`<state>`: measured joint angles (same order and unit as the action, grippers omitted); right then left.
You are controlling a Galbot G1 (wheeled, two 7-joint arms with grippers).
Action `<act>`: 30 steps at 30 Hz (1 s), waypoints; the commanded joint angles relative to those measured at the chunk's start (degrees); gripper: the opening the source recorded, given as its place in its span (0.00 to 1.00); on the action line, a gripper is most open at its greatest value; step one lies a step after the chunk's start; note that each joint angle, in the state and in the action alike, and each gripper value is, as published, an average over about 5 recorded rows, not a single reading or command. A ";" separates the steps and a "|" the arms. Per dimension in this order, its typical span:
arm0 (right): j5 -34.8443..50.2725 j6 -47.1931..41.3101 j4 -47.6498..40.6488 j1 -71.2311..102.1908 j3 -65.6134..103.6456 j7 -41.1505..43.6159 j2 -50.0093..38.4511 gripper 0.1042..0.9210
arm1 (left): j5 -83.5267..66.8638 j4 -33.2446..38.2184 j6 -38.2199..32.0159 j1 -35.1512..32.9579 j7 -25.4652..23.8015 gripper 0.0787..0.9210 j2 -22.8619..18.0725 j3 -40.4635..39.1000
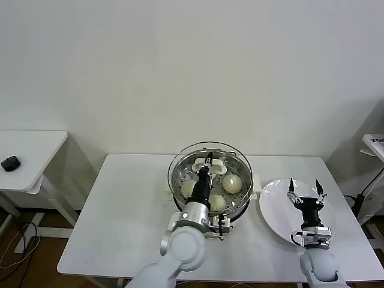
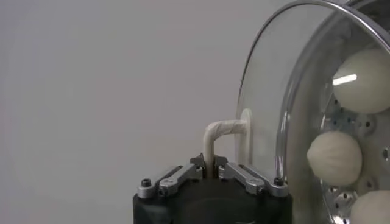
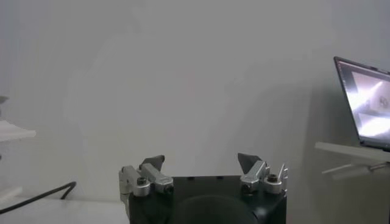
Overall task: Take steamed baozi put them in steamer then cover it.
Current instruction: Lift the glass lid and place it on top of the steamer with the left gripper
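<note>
Glass lid (image 1: 210, 157) w/ cream handle (image 2: 222, 135): over steamer (image 1: 240, 201), pinched by left tool (image 1: 209, 158). Buns (image 1: 232, 183) inside. Right tool (image 1: 304, 191): spread wide, empty, above plate (image 1: 271, 211) on surface (image 1: 123, 216).

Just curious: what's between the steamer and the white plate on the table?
Only bare tabletop separates the steamer from the white plate, seen in the head view.
</note>
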<state>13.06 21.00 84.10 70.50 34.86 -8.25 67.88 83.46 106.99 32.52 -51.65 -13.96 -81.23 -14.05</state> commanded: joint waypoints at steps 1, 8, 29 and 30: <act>-0.18 -0.12 -0.32 -0.23 -0.05 0.06 0.01 0.88 | 4.57 -6.41 1.02 1.97 -2.08 0.13 -3.83 -2.25; -0.34 -0.14 -0.46 -0.47 -0.20 0.08 0.17 0.88 | 5.02 -7.66 0.83 1.94 -1.97 0.13 -4.36 -2.08; -0.77 -0.02 -1.04 -1.20 -0.35 0.09 0.21 0.88 | 5.63 -8.15 0.98 1.52 -2.56 0.13 -4.71 -1.38; -0.77 -0.02 -1.05 -1.23 -0.35 0.09 0.18 0.88 | 5.68 -8.19 1.01 1.54 -2.59 0.13 -4.73 -1.31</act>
<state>12.35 20.93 83.09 69.37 34.52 -8.14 68.09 88.69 99.38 33.35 -50.20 -16.25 -85.61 -15.40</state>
